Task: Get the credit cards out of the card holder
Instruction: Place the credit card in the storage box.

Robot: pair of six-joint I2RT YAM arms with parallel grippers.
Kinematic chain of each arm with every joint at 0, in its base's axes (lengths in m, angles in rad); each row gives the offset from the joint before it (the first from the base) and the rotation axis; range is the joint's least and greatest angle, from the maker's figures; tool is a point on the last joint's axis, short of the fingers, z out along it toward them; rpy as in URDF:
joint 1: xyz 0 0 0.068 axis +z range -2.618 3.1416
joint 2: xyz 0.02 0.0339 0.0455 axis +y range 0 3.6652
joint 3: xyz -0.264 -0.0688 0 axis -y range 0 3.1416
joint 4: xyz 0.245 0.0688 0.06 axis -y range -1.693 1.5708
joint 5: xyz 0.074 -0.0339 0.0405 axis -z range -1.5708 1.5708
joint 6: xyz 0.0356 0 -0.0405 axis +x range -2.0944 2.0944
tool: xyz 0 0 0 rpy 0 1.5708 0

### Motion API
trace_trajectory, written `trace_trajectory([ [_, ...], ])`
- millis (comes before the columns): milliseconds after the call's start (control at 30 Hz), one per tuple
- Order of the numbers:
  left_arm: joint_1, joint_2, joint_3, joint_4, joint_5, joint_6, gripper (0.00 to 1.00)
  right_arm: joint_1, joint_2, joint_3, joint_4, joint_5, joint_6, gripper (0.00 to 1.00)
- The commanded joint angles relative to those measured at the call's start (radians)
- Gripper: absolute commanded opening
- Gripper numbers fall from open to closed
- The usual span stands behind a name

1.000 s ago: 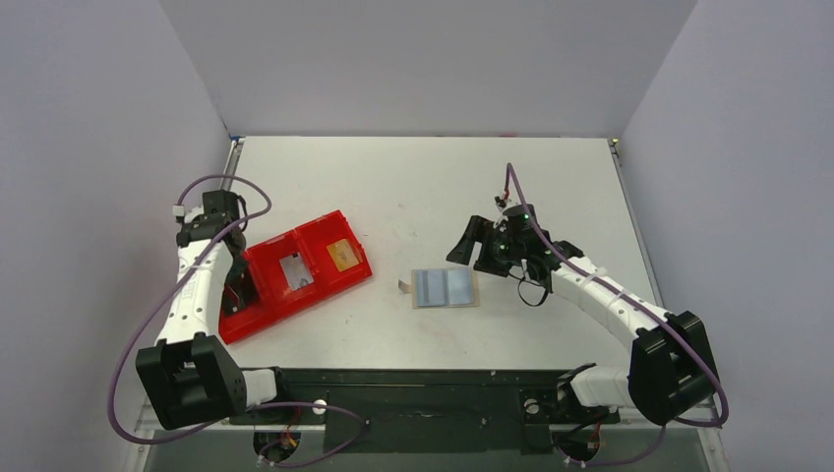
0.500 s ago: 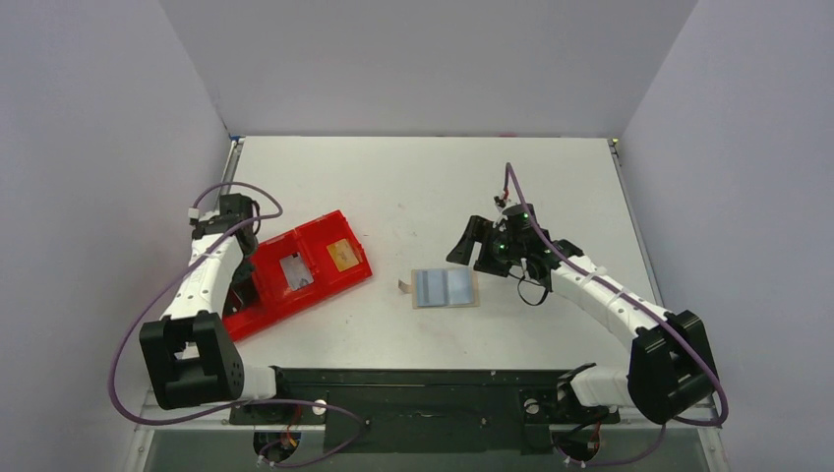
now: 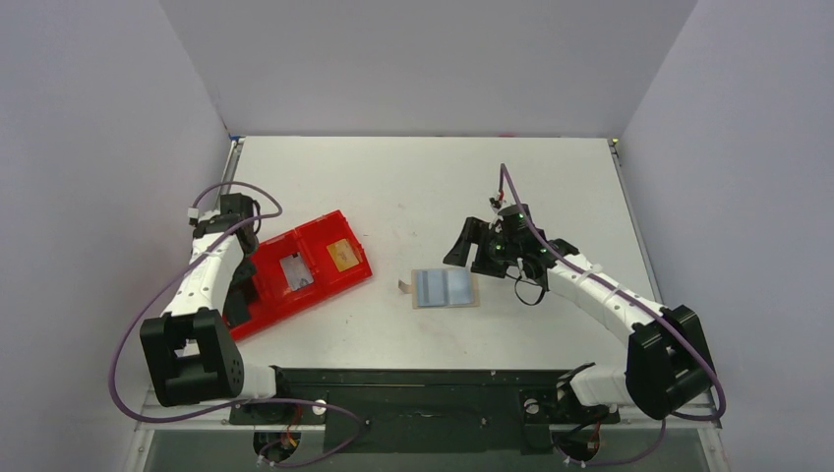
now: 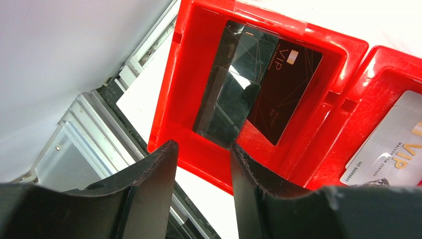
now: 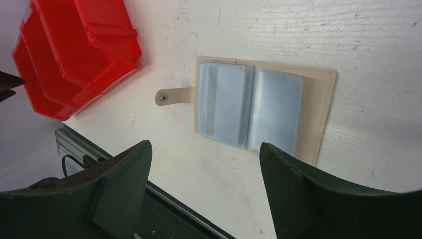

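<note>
Black cards (image 4: 278, 84), silver card (image 4: 388, 149) and gold card (image 3: 341, 254) lie in red tray (image 4: 171, 74); left gripper (image 4: 201, 149) parted, empty above it; right gripper (image 5: 204, 149) wide over open card holder (image 5: 249, 107), maybe not yet emptied.

Finishes: mostly plastic, one soft stitched piece.
card holder (image 5: 318, 84): matt tan cover, leather-like, stitched edge; its sleeves (image 5: 249, 107) are translucent bluish plastic with a soft sheen. red tray (image 4: 171, 89): glossy moulded plastic, bright highlights. black credit cards (image 4: 286, 84): mirror-glossy, reflecting. silver card (image 4: 393, 144): satin, metallic gold lettering. table (image 5: 373, 30): matt white, scuffed, faint grain.
</note>
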Motion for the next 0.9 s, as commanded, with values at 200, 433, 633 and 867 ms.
trace_trajectory([
  [200,-0.069,-0.053,0.052,0.034,0.057,0.007,0.47,0.017,0.017,0.049,0.010,0.043,-0.009,0.75],
  [433,-0.203,-0.075,0.118,0.031,0.173,-0.009,0.50,0.034,0.016,0.057,-0.005,0.102,-0.002,0.75],
  [633,-0.342,-0.061,0.136,0.090,0.309,-0.033,0.51,0.051,0.009,0.066,-0.012,0.179,-0.001,0.75],
  [867,-0.472,-0.034,0.146,0.199,0.493,-0.080,0.56,0.081,-0.008,0.069,-0.014,0.272,0.013,0.75],
])
